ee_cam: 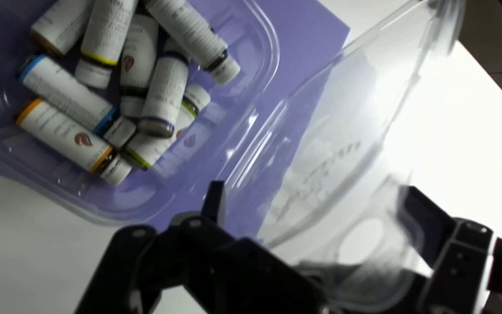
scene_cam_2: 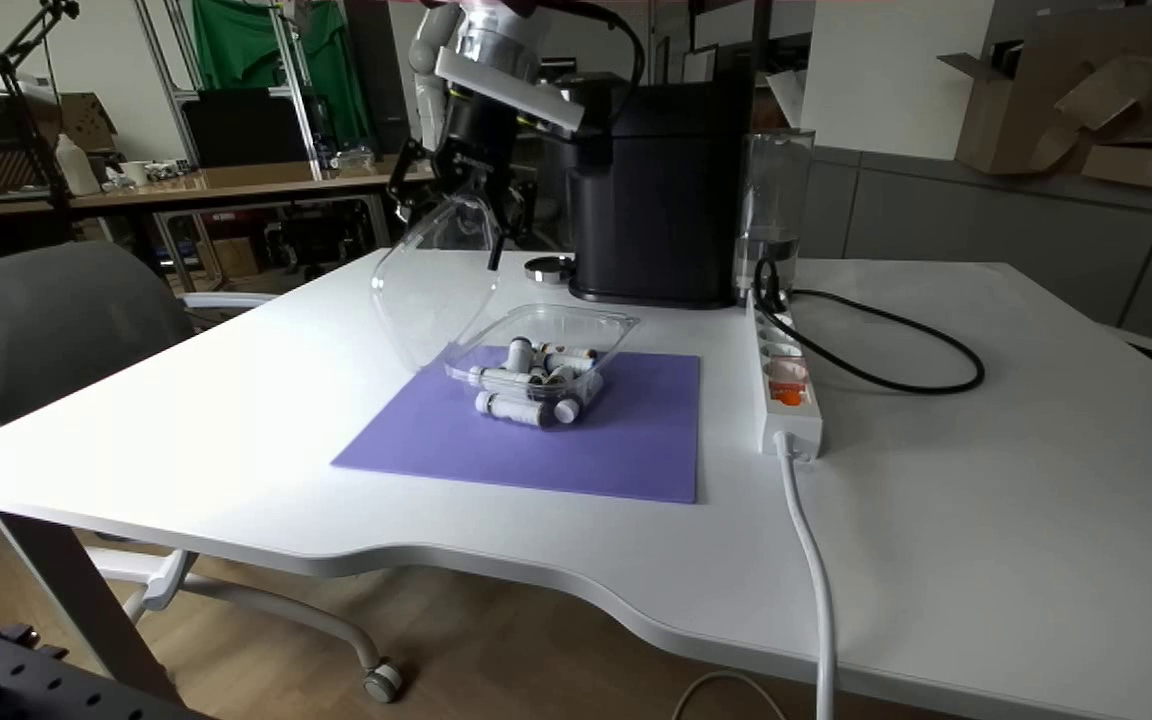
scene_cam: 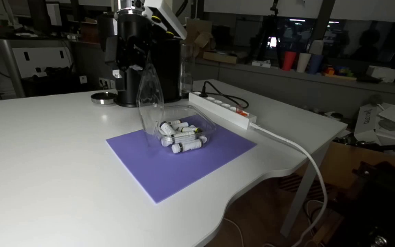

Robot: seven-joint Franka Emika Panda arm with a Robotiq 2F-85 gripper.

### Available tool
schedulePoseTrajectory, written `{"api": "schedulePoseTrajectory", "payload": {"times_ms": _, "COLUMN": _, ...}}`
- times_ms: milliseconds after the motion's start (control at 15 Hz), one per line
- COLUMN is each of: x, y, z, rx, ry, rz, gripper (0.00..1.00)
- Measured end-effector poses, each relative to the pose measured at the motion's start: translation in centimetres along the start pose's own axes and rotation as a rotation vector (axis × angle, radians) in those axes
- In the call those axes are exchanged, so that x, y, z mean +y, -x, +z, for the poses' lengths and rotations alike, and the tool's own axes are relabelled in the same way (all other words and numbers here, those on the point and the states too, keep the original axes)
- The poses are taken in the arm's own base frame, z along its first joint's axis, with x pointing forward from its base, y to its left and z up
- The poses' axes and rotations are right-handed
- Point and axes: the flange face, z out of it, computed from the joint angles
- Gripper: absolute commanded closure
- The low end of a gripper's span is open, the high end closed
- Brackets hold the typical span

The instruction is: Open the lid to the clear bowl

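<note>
In the wrist view, the gripper (ee_cam: pixel 314 203) occupies the bottom of the frame, its fingers (ee_cam: pixel 213 203) spread wide with the lid (ee_cam: pixel 323 161) between them; whether either finger touches the lid cannot be told. The lid stands raised and tilted along the edge of the bowl (ee_cam: pixel 274 56), which fills the upper left and holds white-labelled vials (ee_cam: pixel 166 91). In both exterior views, the bowl sits on the mat (scene_cam_2: pixel 536 455), near mid-frame, and the mat lies on the tabletop (scene_cam_2: pixel 936 540).
</note>
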Motion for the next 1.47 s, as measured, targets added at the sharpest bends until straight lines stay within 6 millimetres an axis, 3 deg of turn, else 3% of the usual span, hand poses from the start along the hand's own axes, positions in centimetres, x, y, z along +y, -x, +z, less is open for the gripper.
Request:
{"api": "schedulePoseTrajectory", "payload": {"times_ms": 533, "x": -4.7, "y": -3.7, "z": -1.2, "rx": 0.131, "ry": 0.126, "rz": -0.047, "gripper": 0.00}}
{"api": "schedulePoseTrajectory", "payload": {"times_ms": 1200, "x": -13.7, "y": -3.8, "z": -5.1, "rx": 0.216, "ry": 0.286, "rz": -0.159, "gripper": 0.00}}
{"api": "schedulePoseTrajectory", "payload": {"times_ms": 1467, "x": -15.4, "y": -3.3, "z": -6.1, "rx": 0.217, "ry": 0.301, "rz": -0.162, "gripper": 0.00}}
